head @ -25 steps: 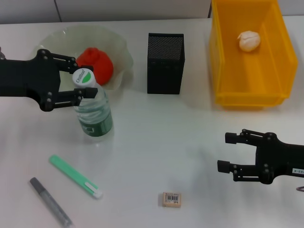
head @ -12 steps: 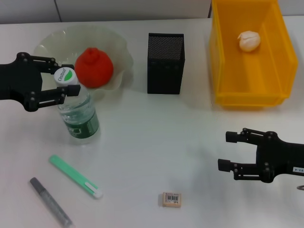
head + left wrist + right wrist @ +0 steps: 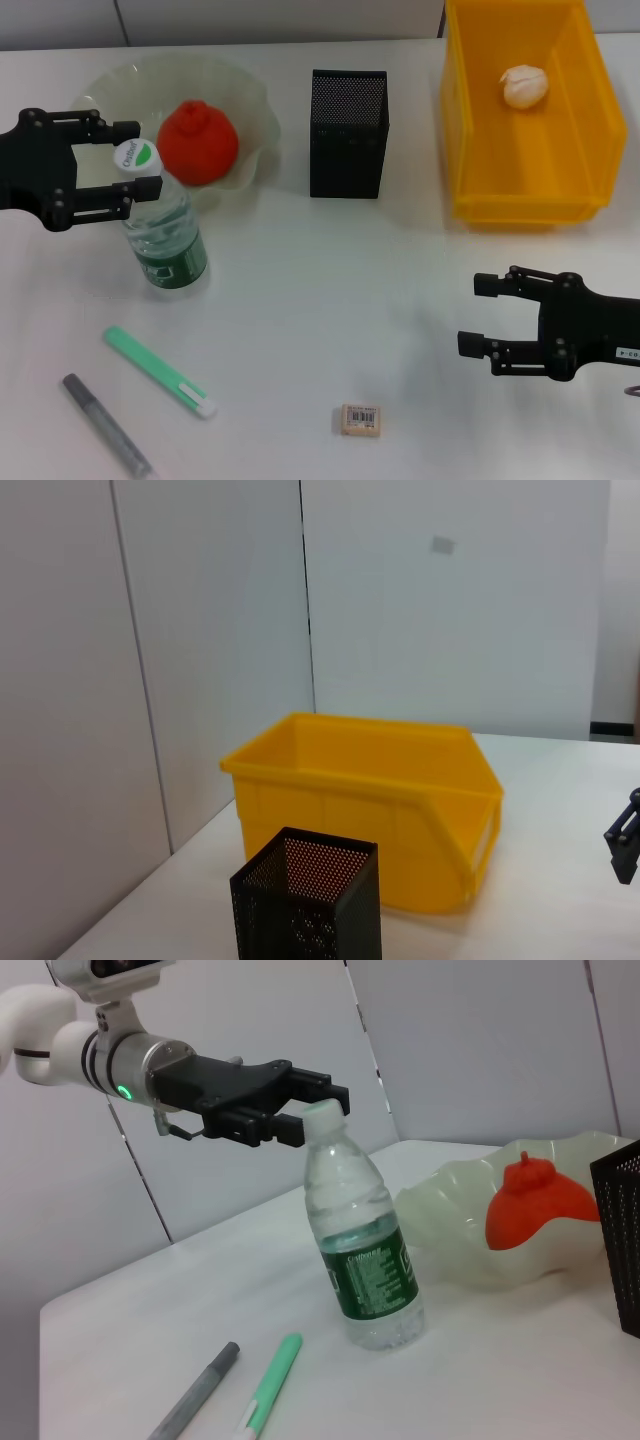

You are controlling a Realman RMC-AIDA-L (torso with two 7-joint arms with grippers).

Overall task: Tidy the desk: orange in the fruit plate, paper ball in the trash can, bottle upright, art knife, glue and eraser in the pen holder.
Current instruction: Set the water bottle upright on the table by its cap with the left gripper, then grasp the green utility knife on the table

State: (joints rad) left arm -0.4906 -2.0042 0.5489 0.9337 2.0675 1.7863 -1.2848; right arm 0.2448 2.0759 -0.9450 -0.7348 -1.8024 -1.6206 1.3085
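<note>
The bottle stands upright in front of the fruit plate, which holds the orange. My left gripper is open, its fingertips on either side of the bottle's cap; it also shows in the right wrist view. My right gripper is open and empty over the table at the front right. The glue and the art knife lie at the front left. The eraser lies at the front middle. The pen holder stands at the back middle.
The yellow trash can stands at the back right with the paper ball inside. The left wrist view shows the trash can behind the pen holder. A wall runs behind the table.
My left gripper carried the bottle to the left, then drew back a little while the bottle stayed upright. The right arm has not moved.
</note>
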